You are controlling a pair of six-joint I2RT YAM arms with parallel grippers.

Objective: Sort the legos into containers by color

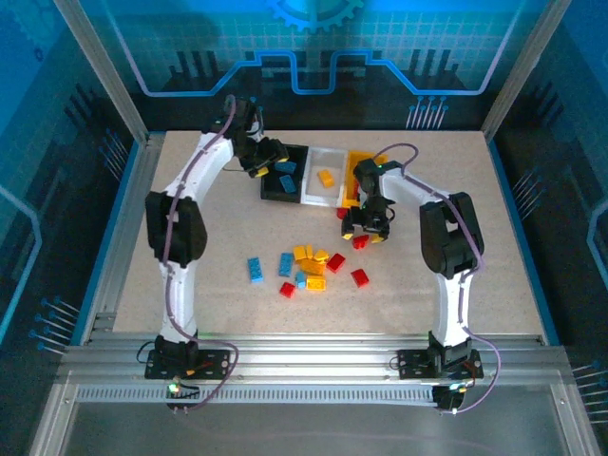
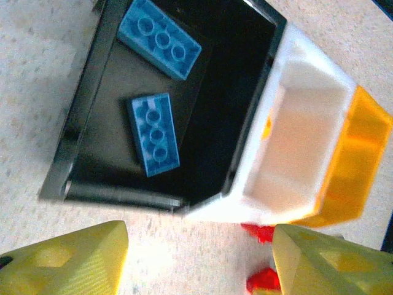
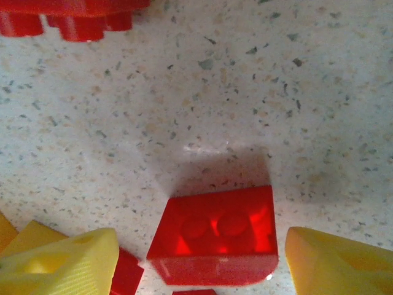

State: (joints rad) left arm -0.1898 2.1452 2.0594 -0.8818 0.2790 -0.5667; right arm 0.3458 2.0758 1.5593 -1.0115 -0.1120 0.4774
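Left gripper (image 2: 199, 261) hangs over the bench (image 2: 37, 80) just outside one wall of the black bin (image 2: 80, 123). Its jaws stand spread, with nothing between them. Two blue bricks (image 2: 153, 132) lie flat, studs down, on the black bin's floor, not touching each other. The white bin (image 2: 295, 141) adjoins the black one, and the yellow-orange bin (image 2: 359, 160) adjoins the white. An orange brick (image 1: 326, 177) lies in the white bin. Right gripper (image 3: 201, 255) sits low over the bench near the front of the yellow-orange bin. Its jaws are spread either side of a red brick (image 3: 215, 236) lying studs down on the bench, with a sliver of bench showing at each side. A second red brick (image 3: 67, 18) lies farther ahead. Loose legos (image 1: 309, 266) in yellow, red and blue sit mid-bench, well apart from the bins. A lone blue brick (image 1: 256, 270) lies to their left.
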